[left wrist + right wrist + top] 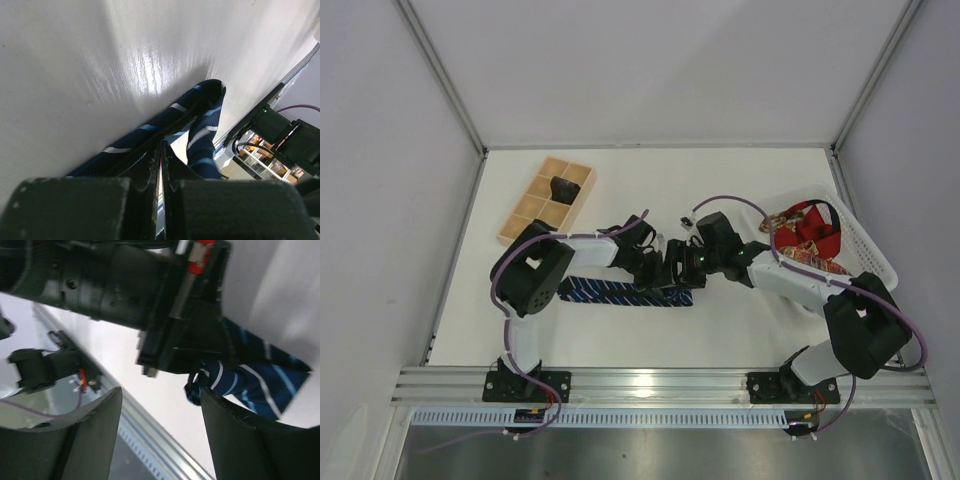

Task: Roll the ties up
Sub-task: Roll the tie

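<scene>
Left wrist view: L gripper (161, 167) has its fingers pressed together, clamped on the navy fabric necktie w/ thin pale diagonal stripes (150, 127). Just past the tips the tie doubles back on itself in a loop, lying on the white tabletop (75, 60).

Right wrist view: R gripper (160, 400) jaws stand wide apart, nothing between them. The tie's curled end sits at the L gripper's tips, just beyond the R gripper's right-hand finger. Red/white tag (200, 255) on L gripper body; print too blurred to read.

Top external view: rest of the navy tie lies flat, running left-right betw. arm bases and grippers. Its right end is at the two grippers, which meet mid-table. Further right, a white slatted plastic basket (870, 258) holds heaped red and gold-patterned ties (810, 228). Far left, a light wooden compartment tray (525, 212) has one small dark rolled bundle (563, 187) in a compartment nr its far end.
</scene>
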Robot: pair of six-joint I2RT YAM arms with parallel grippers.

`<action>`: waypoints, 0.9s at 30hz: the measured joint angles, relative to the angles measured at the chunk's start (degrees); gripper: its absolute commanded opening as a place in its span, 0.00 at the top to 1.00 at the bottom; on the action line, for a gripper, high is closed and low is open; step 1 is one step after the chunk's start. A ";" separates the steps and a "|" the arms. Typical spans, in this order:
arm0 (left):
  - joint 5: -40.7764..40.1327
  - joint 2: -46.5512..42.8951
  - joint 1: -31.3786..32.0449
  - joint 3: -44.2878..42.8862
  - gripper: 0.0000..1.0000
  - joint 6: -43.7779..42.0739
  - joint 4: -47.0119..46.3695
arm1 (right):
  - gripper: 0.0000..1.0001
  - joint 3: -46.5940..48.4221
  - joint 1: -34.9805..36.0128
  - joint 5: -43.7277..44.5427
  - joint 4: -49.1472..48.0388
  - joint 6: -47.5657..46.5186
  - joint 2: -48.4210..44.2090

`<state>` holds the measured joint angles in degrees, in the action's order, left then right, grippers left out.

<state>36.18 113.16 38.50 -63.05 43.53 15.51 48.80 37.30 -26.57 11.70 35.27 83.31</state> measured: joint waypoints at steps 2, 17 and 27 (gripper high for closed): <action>0.00 -0.02 0.00 0.00 0.92 -0.02 0.04 | 0.36 -0.09 -0.66 -3.52 -1.60 1.31 0.61; -0.55 -0.22 0.17 -0.09 0.88 -0.11 0.33 | 0.52 -1.46 -9.09 -5.79 1.90 2.69 -4.26; -0.92 -0.35 0.22 -0.09 0.88 -0.15 0.48 | 0.86 -7.85 -10.12 -1.62 4.37 2.45 -4.20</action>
<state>35.27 112.81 38.72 -63.13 43.38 15.99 40.95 27.18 -28.18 16.08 37.71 79.11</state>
